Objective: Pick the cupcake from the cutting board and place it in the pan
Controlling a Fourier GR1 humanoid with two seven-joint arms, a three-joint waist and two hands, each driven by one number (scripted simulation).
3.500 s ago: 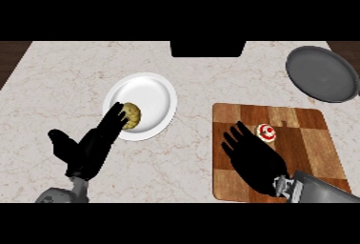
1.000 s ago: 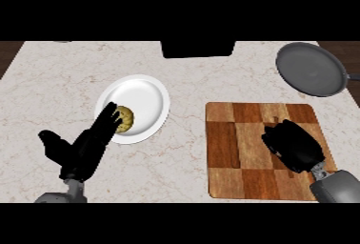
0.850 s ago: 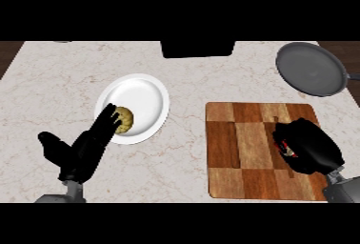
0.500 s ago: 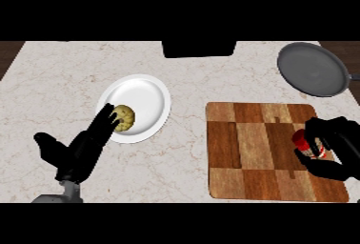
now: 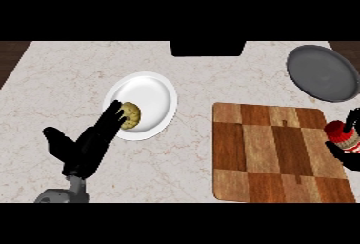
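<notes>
In the head view, the right hand [image 5: 349, 151] curls round the cupcake [image 5: 342, 135] at the right edge of the cutting board [image 5: 271, 152]; the pan [image 5: 323, 72] lies beyond it. The left hand [image 5: 85, 146] rests with fingers straight, its tips at a plate [image 5: 151, 96] holding a cookie [image 5: 129, 114].

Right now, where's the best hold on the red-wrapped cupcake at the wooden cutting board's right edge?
Probably the ribbed side wall of the red-wrapped cupcake, approached from the right, as the black right hand curls round it now; a round wall suits a wrapping hold.
</notes>
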